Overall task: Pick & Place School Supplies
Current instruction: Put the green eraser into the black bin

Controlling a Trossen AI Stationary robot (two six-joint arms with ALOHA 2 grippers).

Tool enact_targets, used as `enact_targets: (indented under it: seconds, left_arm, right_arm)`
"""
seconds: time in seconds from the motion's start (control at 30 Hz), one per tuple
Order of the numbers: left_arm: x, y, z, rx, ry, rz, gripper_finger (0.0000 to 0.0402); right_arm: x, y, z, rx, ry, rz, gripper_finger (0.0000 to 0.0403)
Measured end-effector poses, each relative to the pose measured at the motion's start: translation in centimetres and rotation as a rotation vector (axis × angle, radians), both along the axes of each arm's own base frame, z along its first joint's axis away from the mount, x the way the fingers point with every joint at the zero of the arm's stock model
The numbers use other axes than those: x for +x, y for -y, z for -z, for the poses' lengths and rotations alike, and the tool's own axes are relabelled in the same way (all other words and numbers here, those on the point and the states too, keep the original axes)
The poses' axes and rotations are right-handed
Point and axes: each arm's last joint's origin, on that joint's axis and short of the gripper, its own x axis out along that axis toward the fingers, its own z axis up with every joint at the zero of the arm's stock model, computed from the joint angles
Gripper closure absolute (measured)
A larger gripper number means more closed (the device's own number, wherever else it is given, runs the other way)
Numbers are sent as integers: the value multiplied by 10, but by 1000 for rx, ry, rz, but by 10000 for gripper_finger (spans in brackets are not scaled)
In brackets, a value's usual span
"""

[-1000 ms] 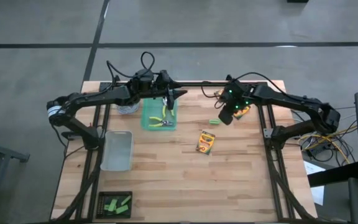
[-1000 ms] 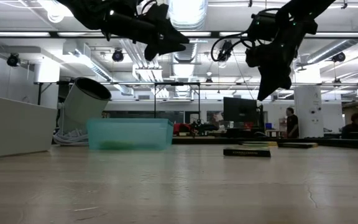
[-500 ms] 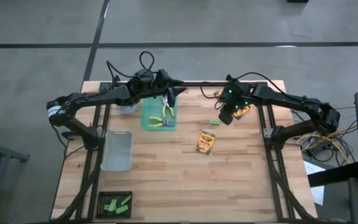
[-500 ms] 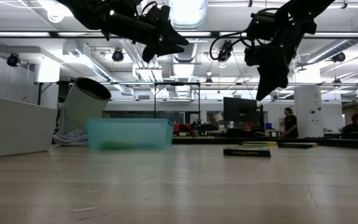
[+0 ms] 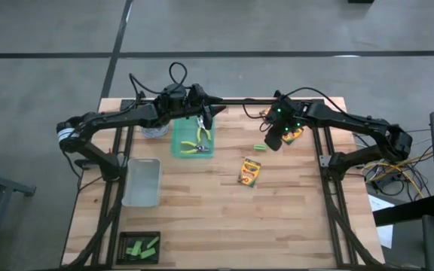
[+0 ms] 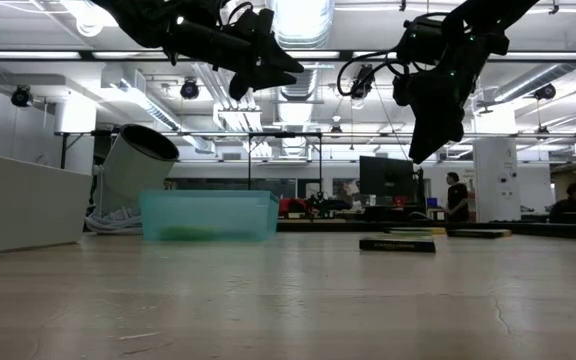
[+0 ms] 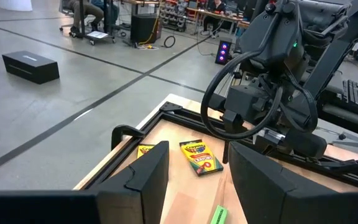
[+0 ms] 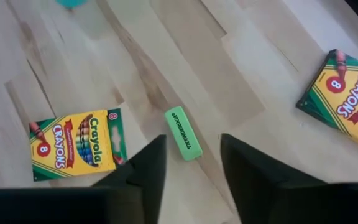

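- Above the teal tray (image 5: 193, 143), at the table's (image 5: 224, 218) far side, hangs the left gripper (image 5: 202, 120); its fingers (image 7: 143, 177) stand apart with nothing between them.
- Two pliers (image 5: 198, 140) with yellow-green handles lie inside that tray.
- Right gripper (image 5: 275, 140) hovers over the far right part of the table, above a small green block (image 5: 258, 147); its fingers (image 8: 145, 168) are parted and hold nothing, and the block (image 8: 183, 133) shows in the gap between them in the right wrist view, lying flat on the wood.
- One crayon box (image 5: 249, 171) lies flat near the table's middle, a little nearer than the green block and apart from it.
- A second crayon box (image 5: 293, 135) lies by the right gripper on its outer side, partly hidden by the arm in the high view.
- A third box (image 7: 146, 150) shows in the left wrist view at the table's edge, just beside the second (image 7: 201, 157).
- A clear bin (image 5: 142, 181) sits empty on the left side.
- More green blocks (image 5: 141, 246) rest in a dark tray (image 5: 123, 238) at the near left corner.
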Motion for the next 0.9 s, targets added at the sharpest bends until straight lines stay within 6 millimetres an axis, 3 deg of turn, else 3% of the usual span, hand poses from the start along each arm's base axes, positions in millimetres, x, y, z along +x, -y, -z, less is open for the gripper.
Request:
enact_targets:
  seconds: [0.47,0.8,0.9]
  left_arm:
    - [0,0,0,0,0,0,229]
    - [0,0,0,-2,1,0,229]
    - [0,0,0,-2,1,0,229]
  right_arm:
    - [1,1,0,-19,1,-32,124]
    - [1,1,1,-3,10,1,116]
    - [0,0,4,-39,-16,-80,122]
